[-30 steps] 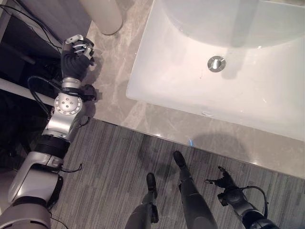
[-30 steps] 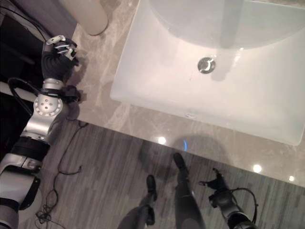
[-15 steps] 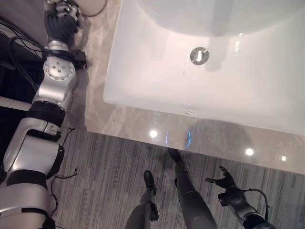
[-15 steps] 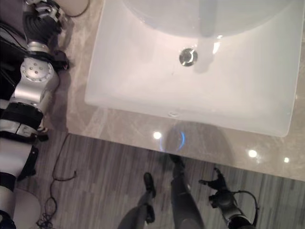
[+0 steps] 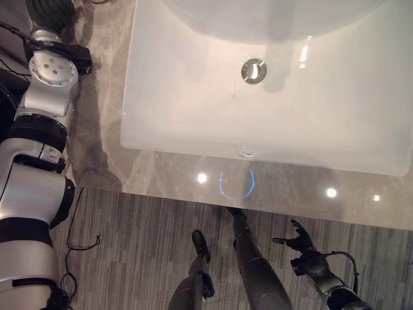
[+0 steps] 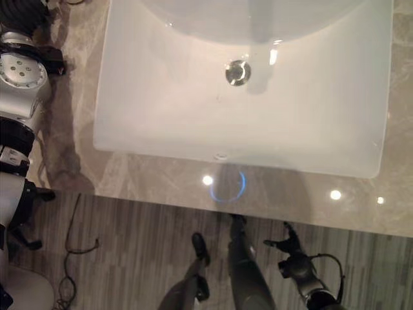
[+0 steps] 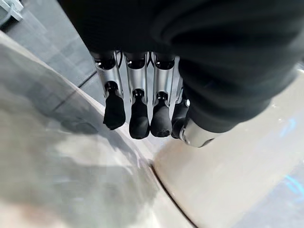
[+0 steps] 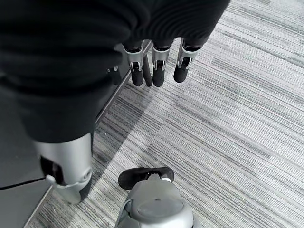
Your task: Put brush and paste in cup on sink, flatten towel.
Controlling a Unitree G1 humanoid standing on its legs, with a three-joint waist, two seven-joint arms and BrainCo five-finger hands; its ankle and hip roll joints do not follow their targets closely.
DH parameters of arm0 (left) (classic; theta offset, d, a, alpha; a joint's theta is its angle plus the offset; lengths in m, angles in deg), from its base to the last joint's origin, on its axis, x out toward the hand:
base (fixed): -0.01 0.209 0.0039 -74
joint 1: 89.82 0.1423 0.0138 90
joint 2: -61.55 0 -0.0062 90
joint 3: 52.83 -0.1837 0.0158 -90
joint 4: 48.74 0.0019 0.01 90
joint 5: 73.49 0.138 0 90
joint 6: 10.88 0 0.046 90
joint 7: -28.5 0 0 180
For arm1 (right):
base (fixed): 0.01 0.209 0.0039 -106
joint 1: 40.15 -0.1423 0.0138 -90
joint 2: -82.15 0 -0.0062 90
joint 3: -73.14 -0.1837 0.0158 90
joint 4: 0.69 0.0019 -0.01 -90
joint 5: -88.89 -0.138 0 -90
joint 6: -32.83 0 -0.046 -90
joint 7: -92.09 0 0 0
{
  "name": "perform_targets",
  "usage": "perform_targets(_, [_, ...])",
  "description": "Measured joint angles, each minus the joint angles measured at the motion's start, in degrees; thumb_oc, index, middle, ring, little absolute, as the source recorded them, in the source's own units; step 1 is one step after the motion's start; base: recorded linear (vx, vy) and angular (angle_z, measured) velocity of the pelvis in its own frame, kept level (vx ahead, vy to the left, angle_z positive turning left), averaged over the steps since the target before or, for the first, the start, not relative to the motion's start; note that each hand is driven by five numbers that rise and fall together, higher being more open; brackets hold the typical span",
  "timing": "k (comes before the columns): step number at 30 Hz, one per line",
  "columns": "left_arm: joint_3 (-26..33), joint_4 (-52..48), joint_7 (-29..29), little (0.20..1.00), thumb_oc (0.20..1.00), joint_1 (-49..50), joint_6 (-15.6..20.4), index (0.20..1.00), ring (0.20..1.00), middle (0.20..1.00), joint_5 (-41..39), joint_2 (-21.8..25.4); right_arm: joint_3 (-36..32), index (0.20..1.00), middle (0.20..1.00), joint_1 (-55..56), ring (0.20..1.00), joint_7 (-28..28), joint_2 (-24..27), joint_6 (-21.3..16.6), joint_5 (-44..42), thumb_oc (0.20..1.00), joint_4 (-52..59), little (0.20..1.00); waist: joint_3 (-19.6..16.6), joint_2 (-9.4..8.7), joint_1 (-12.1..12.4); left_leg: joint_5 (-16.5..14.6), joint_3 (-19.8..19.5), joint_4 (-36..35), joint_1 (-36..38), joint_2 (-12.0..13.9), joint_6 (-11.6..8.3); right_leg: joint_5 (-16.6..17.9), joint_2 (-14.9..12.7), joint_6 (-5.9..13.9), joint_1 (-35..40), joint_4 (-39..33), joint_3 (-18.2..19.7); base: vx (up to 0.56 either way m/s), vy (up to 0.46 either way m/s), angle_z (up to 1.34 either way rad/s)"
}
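My left hand [image 7: 139, 118] hovers just above the marble counter [image 5: 97, 148] at its back left corner. Its fingers are curled and hold nothing. Right beside them stands a cream round-walled container [image 7: 237, 166]. In the left eye view the hand's dark cover [image 5: 50, 11] sits at the top left, at the end of the outstretched left arm. My right hand [image 5: 298, 242] hangs low over the striped floor, in front of the counter on the right, with its fingers [image 8: 159, 71] spread and empty.
A white rectangular sink [image 5: 193, 77] with a metal drain [image 5: 253, 70] takes up most of the counter. A blue ring of light [image 5: 236, 184] glows on the counter's front strip. Grey striped flooring [image 5: 129, 252] lies below the edge.
The camera has shifted, sliding the sink leftward in the picture. My left arm has reached farther back along the counter's left side towards the cream container. The right hand has stayed low.
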Motion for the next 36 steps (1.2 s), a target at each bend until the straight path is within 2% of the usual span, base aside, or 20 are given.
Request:
perform_targets(5, [1.47,2.95,-1.25,0.2,0.2,0.37,-1.25,0.2,0.2,0.2,-0.11,2.94,0.48,1.0,1.0,0.14,1.0,0.02,0.24,-0.16,0.0,1.0,0.58,1.0,-0.64,-1.1,-0.05,-0.48,2.79,-0.02,-0.04,0.18,-0.23,0.98,0.38,0.36,-0.66,-1.05,1.17,0.03,-0.014,-0.21])
perform_targets(14, [0.43,2.88,-1.33,0.2,0.2,-1.61,-1.65,0.2,0.2,0.2,0.04,3.51,0.42,1.0,1.0,0.53,1.0,0.14,0.42,-0.56,0.1,1.0,1.6,1.0,-1.0,-1.26,-0.04,-0.76,2.91,-0.02,-1.01,0.37,-0.59,1.37,0.53,0.18,-1.3,-1.88,1.14,0.02,-0.003,-0.01])
perform_targets(18, [-4.38,2.82,-1.44,0.2,0.2,-5.21,-1.71,0.2,0.2,0.2,2.61,4.87,0.4,1.0,1.0,0.87,1.0,0.19,0.86,-1.18,0.15,1.0,2.63,1.0,-1.24,-1.57,-0.04,-0.78,3.07,-0.03,-1.85,0.61,-0.62,1.69,0.77,-0.1,-2.07,-2.22,1.13,0.05,-0.034,-0.03])
perform_targets(25, [-6.76,0.3,-1.77,0.2,0.2,-6.72,-1.56,0.2,0.2,0.2,6.32,6.43,0.3,1.0,1.0,0.98,1.0,0.27,0.99,-1.55,0.18,1.0,2.79,1.0,-1.25,-1.58,-0.01,-0.84,3.54,-0.03,-2.52,0.85,-0.71,1.69,1.08,-0.14,-2.95,-2.23,1.14,0.05,-0.012,-0.02])
perform_targets(30, [-8.46,-2.39,-2.4,0.2,0.2,-6.74,-0.93,0.2,0.2,0.2,8.46,6.27,0.31,1.0,1.0,0.97,1.0,0.26,1.0,-2.0,0.21,1.0,3.06,1.0,-1.25,-1.58,-0.05,-0.85,3.85,-0.03,-2.54,0.82,-0.73,1.7,1.08,-0.16,-3.03,-2.17,1.25,0.01,-0.007,-0.01])
perform_targets(36, [-8.93,-4.37,-3.17,0.2,0.2,-7.19,0.68,0.2,0.2,0.2,9.05,3.85,0.39,1.0,1.0,1.04,1.0,0.28,1.0,-2.72,0.26,1.0,3.07,1.0,-1.3,-1.55,-0.21,-0.88,4.24,-0.03,-2.39,0.7,-0.76,1.69,1.01,-0.18,-3.01,-2.1,1.46,0.0,0.0,0.0])
